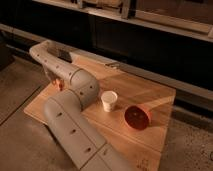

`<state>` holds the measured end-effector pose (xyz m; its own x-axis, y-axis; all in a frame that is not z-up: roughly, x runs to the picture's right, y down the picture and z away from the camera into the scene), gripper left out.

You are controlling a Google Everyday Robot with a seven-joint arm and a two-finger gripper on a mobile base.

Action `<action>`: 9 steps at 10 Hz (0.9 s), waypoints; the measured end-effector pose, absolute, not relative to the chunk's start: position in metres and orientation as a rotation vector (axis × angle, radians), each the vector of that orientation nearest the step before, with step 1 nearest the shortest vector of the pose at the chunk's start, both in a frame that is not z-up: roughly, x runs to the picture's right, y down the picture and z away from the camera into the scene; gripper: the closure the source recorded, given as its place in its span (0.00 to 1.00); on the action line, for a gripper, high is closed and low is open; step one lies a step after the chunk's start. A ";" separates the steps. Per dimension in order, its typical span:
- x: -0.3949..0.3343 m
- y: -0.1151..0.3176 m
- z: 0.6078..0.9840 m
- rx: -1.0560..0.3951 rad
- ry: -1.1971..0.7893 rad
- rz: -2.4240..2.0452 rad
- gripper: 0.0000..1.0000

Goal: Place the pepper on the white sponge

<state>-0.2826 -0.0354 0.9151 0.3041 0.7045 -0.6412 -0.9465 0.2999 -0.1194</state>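
Note:
My gripper (56, 81) hangs down from the wrist over the left part of the wooden table (160, 100), mostly hidden behind my own grey arm. A small red-orange bit of the pepper (59, 85) shows right at its tip, a little above the table, and the gripper is shut on it. The white sponge (113, 65) is a small pale flat pad at the table's far edge, well to the right of the gripper and behind the cup.
A white paper cup (108, 100) stands mid-table beside my elbow. A round red bowl (137, 117) sits to its right. My arm (75, 125) crosses the table's front left. A dark wall with a ledge runs behind the table.

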 end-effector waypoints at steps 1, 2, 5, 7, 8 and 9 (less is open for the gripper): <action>-0.280 -0.043 0.907 -0.517 0.536 1.165 1.00; -0.276 -0.048 0.901 -0.501 0.545 1.164 1.00; -0.263 -0.061 0.880 -0.461 0.581 1.154 1.00; -0.254 -0.071 0.868 -0.434 0.597 1.156 1.00; -0.245 -0.079 0.857 -0.413 0.609 1.162 1.00; -0.240 -0.084 0.852 -0.402 0.615 1.167 1.00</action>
